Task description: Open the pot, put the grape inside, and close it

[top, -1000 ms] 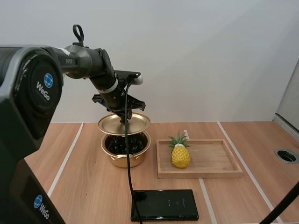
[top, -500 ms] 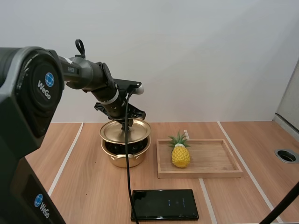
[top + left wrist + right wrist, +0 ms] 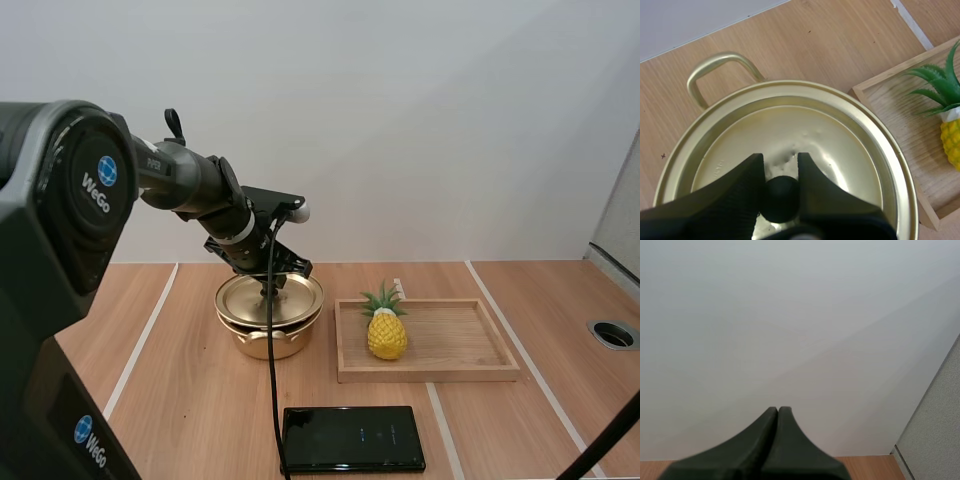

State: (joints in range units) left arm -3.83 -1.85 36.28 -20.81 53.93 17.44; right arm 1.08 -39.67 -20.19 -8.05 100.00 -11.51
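While one lid (image 3: 290,298) covers one pot (image 3: 255,343), one pineapple (image 3: 387,336) stands apart.

The high view looks forward and down from behind and above the arm bases, far enough back to take in most of the surface (image 3: 180,400) up to the far wall. The left wrist view faces almost straight down from very close over the lid (image 3: 840,145), sharing with the high view that lid, the pot (image 3: 722,57) handle and the left end of the wooden tray (image 3: 900,120) with the pineapple (image 3: 952,140). The right wrist view faces level past the right claw (image 3: 777,412) toward the far wall, catching a strip of the surface at the wall's foot.
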